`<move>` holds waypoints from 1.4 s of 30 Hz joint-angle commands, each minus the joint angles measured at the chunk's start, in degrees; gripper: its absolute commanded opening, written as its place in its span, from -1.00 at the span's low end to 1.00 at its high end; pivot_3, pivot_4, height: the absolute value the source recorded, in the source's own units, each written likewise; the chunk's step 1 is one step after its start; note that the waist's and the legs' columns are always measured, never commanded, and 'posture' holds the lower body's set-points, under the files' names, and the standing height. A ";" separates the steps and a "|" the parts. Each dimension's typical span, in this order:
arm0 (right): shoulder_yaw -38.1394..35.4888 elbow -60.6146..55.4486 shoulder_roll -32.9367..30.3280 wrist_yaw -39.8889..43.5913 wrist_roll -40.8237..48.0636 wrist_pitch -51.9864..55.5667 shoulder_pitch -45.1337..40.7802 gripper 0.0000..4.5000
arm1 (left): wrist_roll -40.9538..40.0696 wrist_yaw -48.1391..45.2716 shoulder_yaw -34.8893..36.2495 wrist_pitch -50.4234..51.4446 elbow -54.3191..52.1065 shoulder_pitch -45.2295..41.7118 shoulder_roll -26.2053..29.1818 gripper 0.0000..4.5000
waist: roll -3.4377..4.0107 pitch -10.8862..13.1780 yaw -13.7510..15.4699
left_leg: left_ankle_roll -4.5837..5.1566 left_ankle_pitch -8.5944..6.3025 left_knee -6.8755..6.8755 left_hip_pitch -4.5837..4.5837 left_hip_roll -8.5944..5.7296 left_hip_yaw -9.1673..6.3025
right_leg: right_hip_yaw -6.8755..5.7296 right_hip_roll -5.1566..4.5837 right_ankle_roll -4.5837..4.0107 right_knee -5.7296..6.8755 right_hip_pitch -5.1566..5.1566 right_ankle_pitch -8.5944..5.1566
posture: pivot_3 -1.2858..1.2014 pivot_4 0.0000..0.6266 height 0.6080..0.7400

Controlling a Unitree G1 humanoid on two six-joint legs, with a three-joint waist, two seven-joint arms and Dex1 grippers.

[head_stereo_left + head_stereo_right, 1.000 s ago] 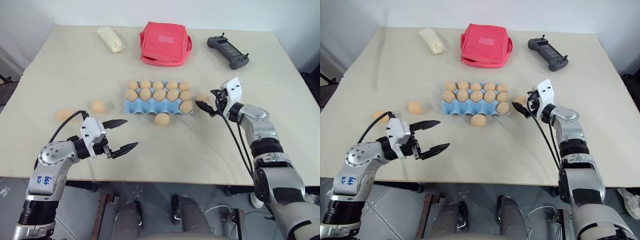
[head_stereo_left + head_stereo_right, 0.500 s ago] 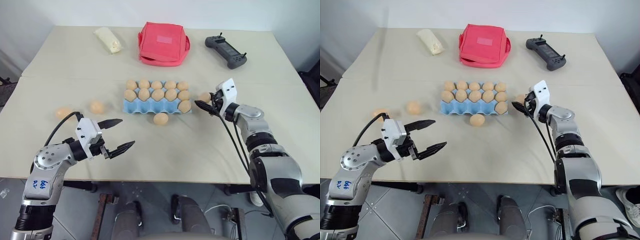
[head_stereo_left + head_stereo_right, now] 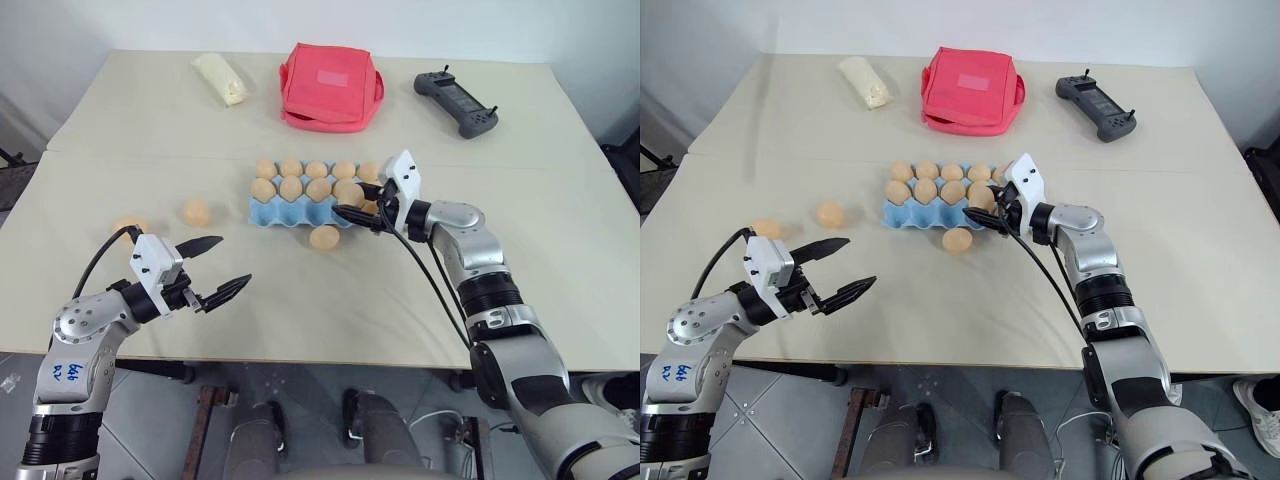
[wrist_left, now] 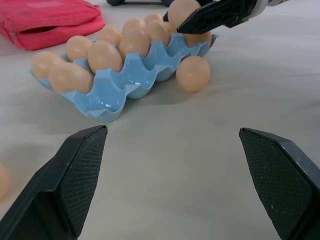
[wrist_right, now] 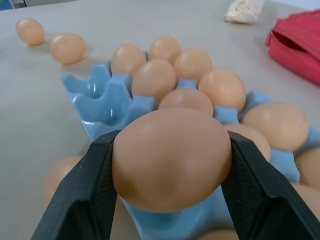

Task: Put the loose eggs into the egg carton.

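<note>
The right tool (image 3: 352, 206) is clamped on one egg (image 5: 171, 157), its two black fingers pressed against the egg's sides, and it holds that egg over the near right part of the egg carton (image 3: 283, 212). The light blue carton lies in the middle of the surface (image 3: 330, 300), with eggs filling its far and middle rows; in the near row, the cups toward the left stand empty. In the right wrist view the held egg hangs just above the carton's blue ridges, not touching them as far as can be told.

A loose egg (image 3: 324, 237) lies on the surface just in front of the carton's near edge, near the right tool and below it. Two more loose eggs sit well to the left of the carton: one (image 3: 196, 212) nearer it, and one (image 3: 128, 227) farther out toward the surface's left side.

The left tool (image 3: 220, 266) hovers over the near left part of the surface with its fingers spread wide apart and nothing between them, well apart from the carton and nearer to the two left-hand eggs
</note>
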 commanded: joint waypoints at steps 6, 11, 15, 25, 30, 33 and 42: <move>-0.89 -7.02 -2.19 0.86 2.20 0.48 1.44 0.99 | -1.16 0.87 2.14 0.16 -1.26 0.59 0.04 1.00 | 0.00 0.00 -0.05 | 0.00 0.00 -0.05 -0.02 0.02 0.03 | 0.01 0.02 0.00 0.05 -0.12 0.00 | 0.03 -0.52 1.00; -4.20 -13.77 -9.72 6.65 5.49 -2.42 9.51 0.99 | -1.17 0.58 1.92 0.38 -0.64 -0.37 0.22 1.00 | 0.00 0.00 0.54 | 0.00 -0.05 -0.07 -0.02 0.01 0.03 | -0.03 0.02 0.00 0.03 -0.10 0.00 | 0.03 -0.52 1.00; -7.56 -16.16 -13.51 10.63 8.88 -6.01 15.64 0.99 | -0.42 -0.09 1.12 -0.15 -0.13 -1.24 0.34 1.00 | 0.00 0.00 1.17 | 0.04 -0.13 -0.05 -0.03 0.00 0.15 | -0.07 0.01 0.02 -0.09 -0.11 0.01 | 0.03 -0.52 1.00; -12.71 -11.44 -21.89 17.05 11.35 -10.02 25.45 0.99 | 0.95 -0.75 -2.60 0.28 4.14 -6.45 -0.95 1.00 | -0.01 0.00 1.17 | 0.08 -0.07 0.05 0.06 0.05 0.39 | -0.04 0.05 -0.03 -0.06 -0.09 0.11 | 0.03 -0.52 1.00; -11.83 -11.53 -20.30 17.53 12.13 -10.93 24.38 0.99 | 0.83 -1.30 -3.07 0.07 4.72 -7.91 -1.35 1.00 | 0.00 0.00 1.16 | 0.08 -0.03 0.07 0.08 0.07 0.38 | -0.02 0.07 -0.05 -0.05 -0.08 0.16 | 0.03 -0.52 1.00; -8.05 -16.31 -17.78 16.90 11.95 -7.17 23.56 0.99 | 0.91 -0.90 -2.12 -0.60 4.72 -7.37 -1.14 1.00 | 0.00 0.00 1.09 | 0.07 -0.02 0.07 0.08 0.08 0.38 | -0.02 0.08 -0.04 -0.06 -0.08 0.17 | 0.03 -0.52 1.00; 2.08 -24.41 -9.56 6.88 8.18 8.85 18.35 0.99 | -0.23 -0.35 2.55 -0.42 2.45 -1.92 0.44 1.00 | -0.01 0.00 1.19 | 0.07 -0.03 0.10 0.04 0.10 0.29 | 0.02 0.02 -0.06 0.01 -0.17 0.18 | 0.03 -0.52 1.00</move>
